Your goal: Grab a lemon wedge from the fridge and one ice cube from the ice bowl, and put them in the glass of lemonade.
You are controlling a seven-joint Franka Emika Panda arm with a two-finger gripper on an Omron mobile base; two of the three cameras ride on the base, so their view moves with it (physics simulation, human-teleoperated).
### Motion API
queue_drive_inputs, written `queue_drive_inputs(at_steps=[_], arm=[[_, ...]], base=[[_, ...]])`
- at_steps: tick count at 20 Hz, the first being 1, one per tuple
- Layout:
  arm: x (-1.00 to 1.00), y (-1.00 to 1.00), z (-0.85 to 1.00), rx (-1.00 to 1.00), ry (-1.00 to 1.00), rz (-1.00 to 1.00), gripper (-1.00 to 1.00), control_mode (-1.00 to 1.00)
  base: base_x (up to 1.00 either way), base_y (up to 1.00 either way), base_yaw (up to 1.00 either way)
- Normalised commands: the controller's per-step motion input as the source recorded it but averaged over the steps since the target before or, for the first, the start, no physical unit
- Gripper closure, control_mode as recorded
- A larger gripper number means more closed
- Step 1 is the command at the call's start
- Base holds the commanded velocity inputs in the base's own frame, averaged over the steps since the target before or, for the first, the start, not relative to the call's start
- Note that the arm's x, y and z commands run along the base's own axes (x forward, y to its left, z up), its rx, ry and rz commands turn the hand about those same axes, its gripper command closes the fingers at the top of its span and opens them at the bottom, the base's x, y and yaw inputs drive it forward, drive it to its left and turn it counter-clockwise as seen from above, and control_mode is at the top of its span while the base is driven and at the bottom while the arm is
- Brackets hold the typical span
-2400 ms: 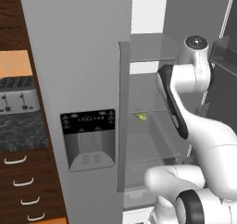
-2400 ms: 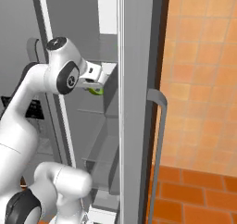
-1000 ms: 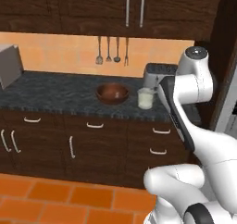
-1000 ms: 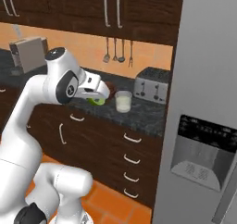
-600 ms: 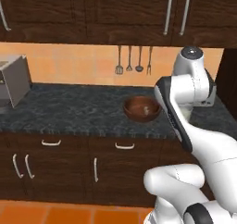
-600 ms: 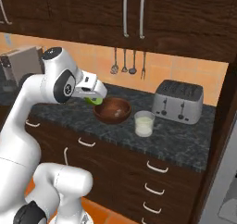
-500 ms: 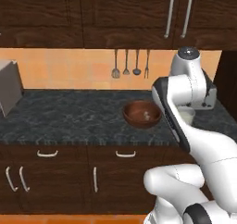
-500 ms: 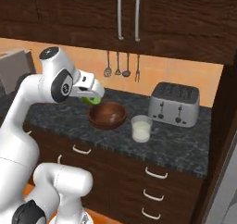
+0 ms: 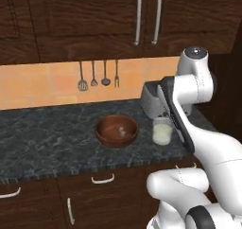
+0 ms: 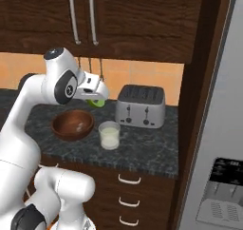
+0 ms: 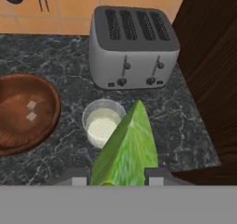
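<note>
My gripper [image 10: 98,100] hangs above the counter, shut on the yellow-green lemon wedge [image 10: 98,102]. In the hand view the wedge [image 11: 127,149] stands between the fingertips of the gripper [image 11: 118,177], its tip pointing up. The glass of lemonade [image 11: 102,123] stands on the counter just past that tip, below the hand. This tumbler [image 10: 109,135] [image 9: 162,131] sits between the toaster and the reddish-brown ice bowl [image 10: 62,128] [image 9: 106,139] [image 11: 52,102]. Two ice cubes [image 11: 31,111] lie in the bowl. The grey fridge [image 10: 223,129] rises at the right.
A silver toaster [image 11: 132,47] [image 10: 141,106] [image 9: 150,102] stands behind the glass against the wall. Utensils [image 9: 97,76] hang on the orange backsplash. A dark wood panel [image 10: 204,81] separates the counter from the fridge. Upper cabinets [image 9: 142,20] overhang the counter.
The base has driven from the open fridge along the counter, so both base views have shifted to the bowl, glass and toaster. The wedge has stayed in the gripper.
</note>
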Motion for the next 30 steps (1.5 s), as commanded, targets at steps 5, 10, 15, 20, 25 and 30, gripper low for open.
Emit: queue_drive_inputs(at_steps=[5,10,15,20,25,30], arm=[[0.0,0.0,0.0,0.0,0.0,0.0,1.0,1.0],[0.0,0.0,0.0,0.0,0.0,0.0,1.0,1.0],[0.0,0.0,0.0,0.0,0.0,0.0,1.0,1.0],[0.3,-0.79,-0.61,0.28,0.29,-0.02,1.0,-1.0],[0.48,-1.0,-0.93,0.36,0.39,-0.04,1.0,-1.0],[0.62,-0.95,-0.66,0.17,0.3,-0.12,1.0,-1.0]], base=[[0.22,0.73,-0.18],[0.47,0.5,-0.09],[0.87,-0.13,-0.01],[0.1,-0.15,0.0],[0.0,0.0,0.0],[0.0,0.0,0.0]])
